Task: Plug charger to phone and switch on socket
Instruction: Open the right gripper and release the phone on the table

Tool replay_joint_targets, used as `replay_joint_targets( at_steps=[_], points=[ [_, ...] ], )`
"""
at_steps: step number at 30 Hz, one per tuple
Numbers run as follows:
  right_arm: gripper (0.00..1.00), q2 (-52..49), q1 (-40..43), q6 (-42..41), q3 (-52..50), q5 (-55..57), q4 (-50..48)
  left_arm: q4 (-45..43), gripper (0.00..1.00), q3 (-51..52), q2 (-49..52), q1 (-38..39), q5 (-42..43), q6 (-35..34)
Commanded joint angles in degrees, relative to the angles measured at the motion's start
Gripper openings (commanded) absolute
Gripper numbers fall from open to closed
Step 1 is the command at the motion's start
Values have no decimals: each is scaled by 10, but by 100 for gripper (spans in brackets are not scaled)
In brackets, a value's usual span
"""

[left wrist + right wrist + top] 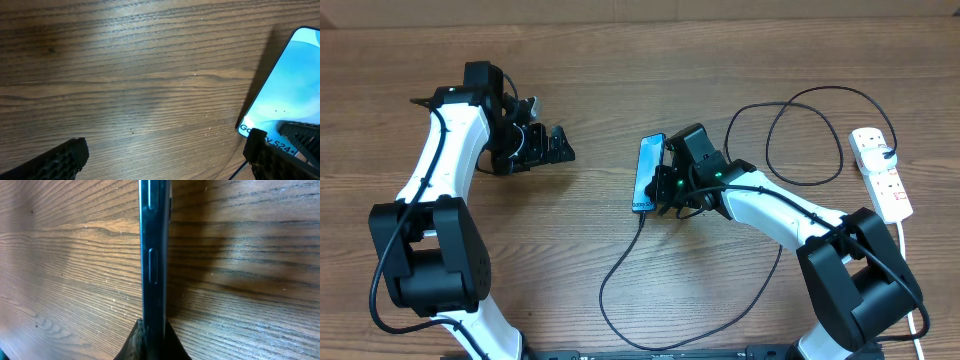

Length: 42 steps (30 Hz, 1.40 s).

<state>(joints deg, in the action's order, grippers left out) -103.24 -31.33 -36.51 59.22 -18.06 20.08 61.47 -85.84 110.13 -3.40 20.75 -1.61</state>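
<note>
The phone (648, 172) is tilted, blue screen facing up. My right gripper (667, 188) is shut on its lower part. In the right wrist view the phone's dark edge (152, 255) runs up from between the closed fingers (152, 342). The charger, a thin black cable (610, 285), runs from the phone's lower end, loops over the table and reaches its black plug (887, 153) in the white socket (885, 185). My left gripper (558, 148) is open and empty, left of the phone. Its wrist view (165, 160) shows the screen (290, 85) at the right.
The cable makes a second loop (810, 135) between the right arm and the socket. The socket's white cord (920, 300) runs down the right table edge. Bare wooden table (590, 70) lies between and behind the arms.
</note>
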Motion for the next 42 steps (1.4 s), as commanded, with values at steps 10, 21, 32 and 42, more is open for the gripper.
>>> replay_joint_targets(
  at_steps=[10,21,32,42],
  points=[
    [5,-81,-4,-4,0,-52,-41,0,100,-5,-15,-2,-4,-8],
    [28,-82,-4,-10,0,-51,-54,-1,99,-5,-15,-2,-4,-8],
    [55,-82,-4,-10,0,-45,-52,0,100,-5,-15,-2,-4,-8],
    [86,-35,16,-57,1,50,20,0,100,-5,-15,-2,-4,-8]
  ],
)
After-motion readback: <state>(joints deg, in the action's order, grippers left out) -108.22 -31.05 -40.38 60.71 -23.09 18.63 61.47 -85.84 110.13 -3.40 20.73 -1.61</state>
